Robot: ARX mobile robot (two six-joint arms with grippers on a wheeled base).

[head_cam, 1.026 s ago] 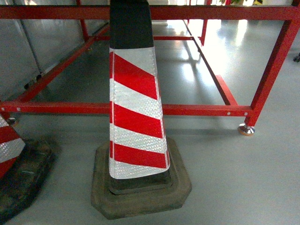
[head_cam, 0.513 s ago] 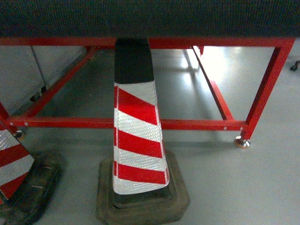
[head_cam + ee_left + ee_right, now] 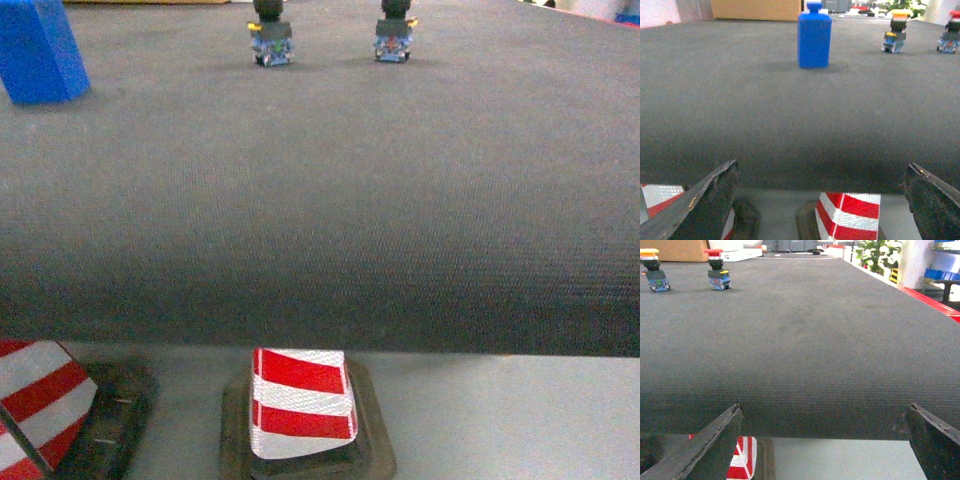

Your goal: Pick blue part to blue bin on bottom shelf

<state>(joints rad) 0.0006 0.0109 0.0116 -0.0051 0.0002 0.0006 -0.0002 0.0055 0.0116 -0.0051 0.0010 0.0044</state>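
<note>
The blue part (image 3: 38, 52) is a blue block with a small knob on top. It stands upright at the far left of the dark mat table (image 3: 330, 200). In the left wrist view the blue part (image 3: 814, 35) is far ahead and slightly right of centre. My left gripper (image 3: 821, 165) is open at the table's near edge, holding nothing. My right gripper (image 3: 823, 406) is also open at that edge, to the right, empty. Neither gripper appears in the head view. The blue bin and the bottom shelf are out of view.
Two push-button switches (image 3: 272, 42) (image 3: 394, 38) stand at the table's far side, also seen as one switch (image 3: 655, 276) and another (image 3: 718, 274). Red-and-white cones (image 3: 300, 405) (image 3: 35, 410) stand on the floor below the near edge. A cardboard box (image 3: 756, 9) lies behind.
The head view has risen from under the table to above its top. The cones and red frame have dropped low or out of view, and the blue part and switches have come into sight.
</note>
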